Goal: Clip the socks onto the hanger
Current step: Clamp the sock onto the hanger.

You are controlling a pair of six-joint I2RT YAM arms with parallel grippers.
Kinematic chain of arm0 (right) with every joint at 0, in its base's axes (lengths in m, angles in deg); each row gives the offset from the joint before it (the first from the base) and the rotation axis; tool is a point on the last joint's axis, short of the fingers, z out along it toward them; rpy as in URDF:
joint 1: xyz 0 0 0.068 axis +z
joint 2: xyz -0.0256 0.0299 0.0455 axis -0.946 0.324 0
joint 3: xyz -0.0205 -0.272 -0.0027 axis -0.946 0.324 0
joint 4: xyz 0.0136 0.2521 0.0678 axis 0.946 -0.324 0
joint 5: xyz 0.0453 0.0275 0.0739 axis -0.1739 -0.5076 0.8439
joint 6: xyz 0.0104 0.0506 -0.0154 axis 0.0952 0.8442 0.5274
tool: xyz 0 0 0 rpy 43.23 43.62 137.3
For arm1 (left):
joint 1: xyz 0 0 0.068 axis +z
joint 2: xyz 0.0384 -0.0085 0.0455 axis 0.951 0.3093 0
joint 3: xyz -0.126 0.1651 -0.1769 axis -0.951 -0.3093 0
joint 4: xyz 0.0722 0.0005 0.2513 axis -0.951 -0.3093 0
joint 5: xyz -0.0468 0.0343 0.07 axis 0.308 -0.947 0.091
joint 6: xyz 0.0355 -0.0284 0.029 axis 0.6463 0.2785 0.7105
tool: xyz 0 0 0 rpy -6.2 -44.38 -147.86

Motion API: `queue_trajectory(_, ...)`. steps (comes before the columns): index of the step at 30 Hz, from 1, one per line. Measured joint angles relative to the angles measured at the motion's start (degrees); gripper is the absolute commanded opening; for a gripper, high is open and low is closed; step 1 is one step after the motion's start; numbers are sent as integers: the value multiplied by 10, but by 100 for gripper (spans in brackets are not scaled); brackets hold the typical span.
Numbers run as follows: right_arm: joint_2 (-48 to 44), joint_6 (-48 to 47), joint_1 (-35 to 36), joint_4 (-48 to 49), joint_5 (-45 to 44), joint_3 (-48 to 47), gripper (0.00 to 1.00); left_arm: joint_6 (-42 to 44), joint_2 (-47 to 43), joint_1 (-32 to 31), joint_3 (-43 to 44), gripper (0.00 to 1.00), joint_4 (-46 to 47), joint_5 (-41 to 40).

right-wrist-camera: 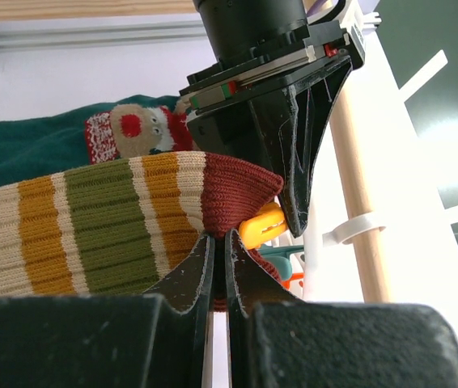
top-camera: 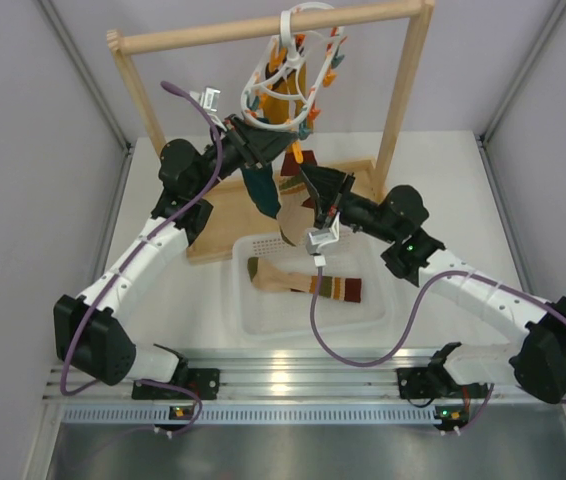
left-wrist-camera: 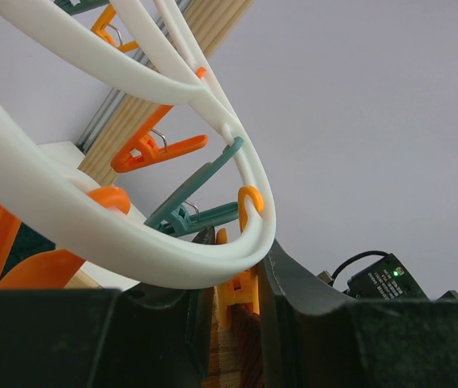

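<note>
Left tool: my left gripper (top-camera: 255, 143) is raised to the underside of the hanger. In its own wrist view its jaws (left-wrist-camera: 237, 279) stand narrowly apart and are pressed on an orange clip (left-wrist-camera: 237, 295).
Right tool: my right gripper (top-camera: 321, 195) is closed tight. In its wrist view the fingertips (right-wrist-camera: 219, 242) pinch the brown-red cuff of the striped sock (right-wrist-camera: 108, 218).
Hanger: the white ring (top-camera: 259, 80) hangs by its hook from the top bar of the wooden frame (top-camera: 263, 30), tilted, with orange and teal clips dangling round it. In the left wrist view its rim (left-wrist-camera: 132, 267) curves just above the held clip.
Orange clip: it dangles from the ring's lower edge. From the right wrist it (right-wrist-camera: 263, 226) sits touching or just beside the sock's cuff, at the tip of the left tool's finger. I cannot tell whether it has bitten the fabric.
Striped sock, held: the cuff is up at the clip, and the rest (top-camera: 296, 222) trails down between the two arms.
Teal sock: it (top-camera: 260, 190) hangs below the left tool, just beside the striped one. A small face motif (right-wrist-camera: 136, 131) shows on it. I cannot see what holds its top.
Striped sock, loose: a second one (top-camera: 308, 283) lies flat in the white tray (top-camera: 253, 320).
Tray: it sits on the table (top-camera: 443, 190), near the arm bases, in front of the frame.
</note>
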Motion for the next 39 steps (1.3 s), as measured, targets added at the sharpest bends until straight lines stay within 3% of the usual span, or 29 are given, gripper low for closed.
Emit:
queue_trajectory(5, 5, 0, -3, 1, 1, -6, 0, -8, 3, 0, 2, 6, 6, 3)
queue_trajectory(15, 11, -1, -7, 7, 7, -7, 0, -18, 11, 2, 7, 40, 8, 12)
queue_trajectory(20, 15, -1, -9, 11, 8, -12, 0, -28, 17, -2, 9, 48, 3, 56)
queue_trajectory(24, 19, -1, -11, 18, 8, -19, 0, -39, 20, -2, 9, 48, 2, 73)
queue_trajectory(27, 20, -3, -13, 23, 8, -19, 0, -45, 20, 1, 9, 55, 3, 76)
queue_trajectory(31, 26, -4, -14, 23, 8, -25, 0, -53, 20, 5, 10, 73, 4, 80)
queue_trajectory(34, 29, -4, -14, 27, 8, -30, 0, -56, 21, 12, 16, 73, 4, 83)
queue_trajectory(37, 30, -4, -14, 30, 9, -30, 0, -54, 21, 22, 24, 66, 4, 81)
queue_trajectory(39, 30, -4, -14, 32, 10, -30, 4, -51, 21, 27, 28, 55, 4, 78)
